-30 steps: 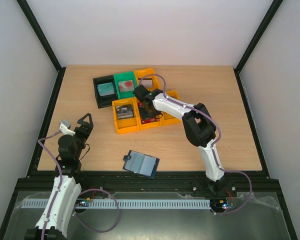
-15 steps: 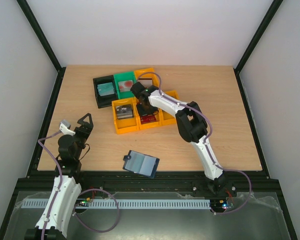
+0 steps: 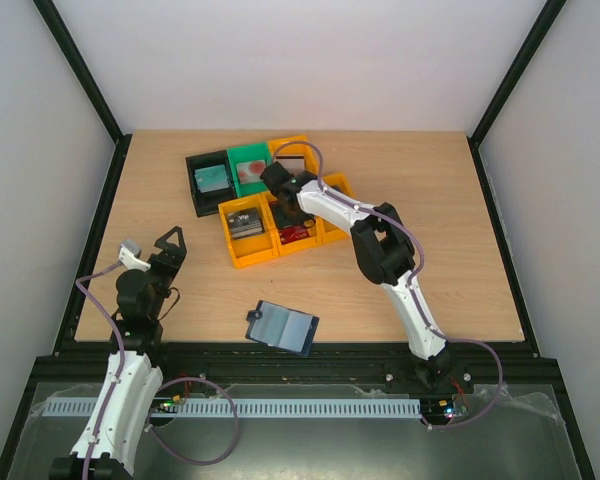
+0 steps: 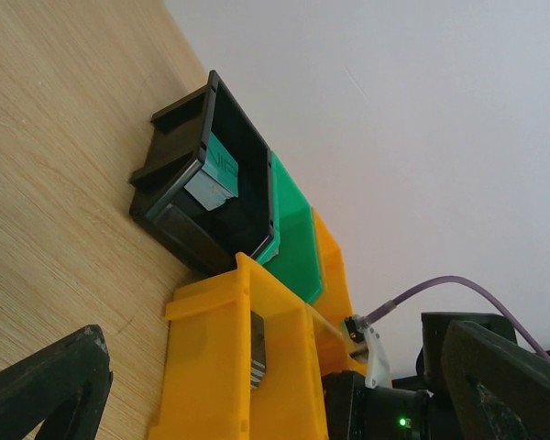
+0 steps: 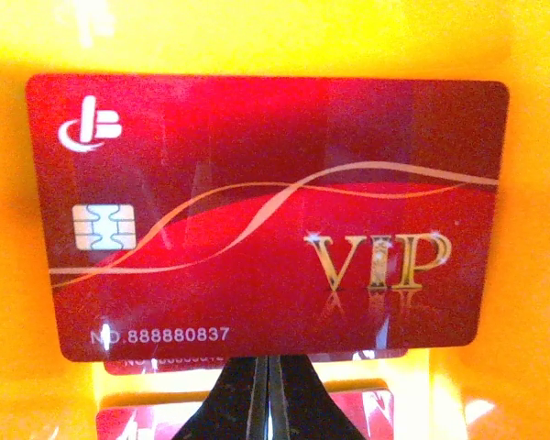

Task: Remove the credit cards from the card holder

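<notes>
The card holder (image 3: 283,327) lies open on the table near the front edge, grey-blue inside up, with no gripper on it. A red VIP credit card (image 5: 266,215) lies face up on other red cards in an orange bin (image 3: 298,236). My right gripper (image 5: 269,390) is shut and empty, its tips at that card's near edge; in the top view the gripper (image 3: 283,203) hangs over the bins. My left gripper (image 3: 170,245) is open and empty at the table's left, far from the holder; its fingers (image 4: 46,385) frame the left wrist view.
A cluster of bins stands at the back middle: a black bin (image 3: 208,183) with a teal card (image 4: 215,174), a green bin (image 3: 248,160) with a reddish card, an orange bin (image 3: 248,250) with grey cards (image 4: 257,348), and more orange bins (image 3: 332,235).
My right gripper has moved slightly down and toward the back, still over the red-card bin. The red card now shows lying in that bin. The left arm and card holder have not moved.
</notes>
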`<state>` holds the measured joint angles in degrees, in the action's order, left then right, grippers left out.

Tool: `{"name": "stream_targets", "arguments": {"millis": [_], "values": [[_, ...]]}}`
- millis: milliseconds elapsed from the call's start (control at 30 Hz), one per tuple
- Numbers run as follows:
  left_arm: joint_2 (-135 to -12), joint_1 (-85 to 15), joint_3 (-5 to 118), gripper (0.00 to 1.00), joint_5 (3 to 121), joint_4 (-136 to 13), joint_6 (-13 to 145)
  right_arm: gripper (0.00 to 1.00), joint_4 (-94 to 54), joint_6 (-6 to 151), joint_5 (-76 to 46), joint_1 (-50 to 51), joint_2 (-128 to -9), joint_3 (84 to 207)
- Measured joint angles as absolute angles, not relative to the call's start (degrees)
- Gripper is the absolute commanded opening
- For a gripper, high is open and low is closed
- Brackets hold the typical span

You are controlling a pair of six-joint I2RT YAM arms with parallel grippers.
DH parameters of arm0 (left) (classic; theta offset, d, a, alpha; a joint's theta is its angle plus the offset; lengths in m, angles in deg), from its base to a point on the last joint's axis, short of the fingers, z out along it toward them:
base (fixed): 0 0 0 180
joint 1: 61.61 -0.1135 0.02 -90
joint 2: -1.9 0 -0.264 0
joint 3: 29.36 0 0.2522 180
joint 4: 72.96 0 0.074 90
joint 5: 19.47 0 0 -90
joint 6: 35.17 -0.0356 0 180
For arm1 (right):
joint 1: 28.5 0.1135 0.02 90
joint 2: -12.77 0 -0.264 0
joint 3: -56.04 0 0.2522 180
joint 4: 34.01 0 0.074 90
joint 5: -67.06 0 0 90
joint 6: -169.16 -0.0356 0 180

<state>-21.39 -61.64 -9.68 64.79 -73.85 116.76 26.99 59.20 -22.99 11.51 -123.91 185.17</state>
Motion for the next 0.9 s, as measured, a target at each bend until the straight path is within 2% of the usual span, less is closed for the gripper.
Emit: {"name": "stream_targets", "arguments": {"millis": [267,400,600,700,900], "values": [[-21.39,-61.64,-9.9,1.0,64.81,-73.85,116.76,0.02,25.4,60.97,-21.59,11.66,-116.63,179.73],[-21.39,-61.64,-9.94,1.0,64.81,-73.87,116.74,0.06,25.4,61.62,-21.05,11.73,-112.33,179.46],[-21.44,-61.64,-9.97,0.99,64.53,-73.87,116.74,0.21,24.59,62.32,-18.9,12.4,-103.26,172.51],[-21.79,-61.51,-9.97,1.0,63.83,-73.94,116.74,0.24,23.67,62.0,-16.3,13.45,-96.68,163.68],[-22.16,-60.13,-9.97,1.0,62.23,-73.92,116.74,0.4,21.27,56.9,-11.12,16.71,-85.84,144.93]]}}
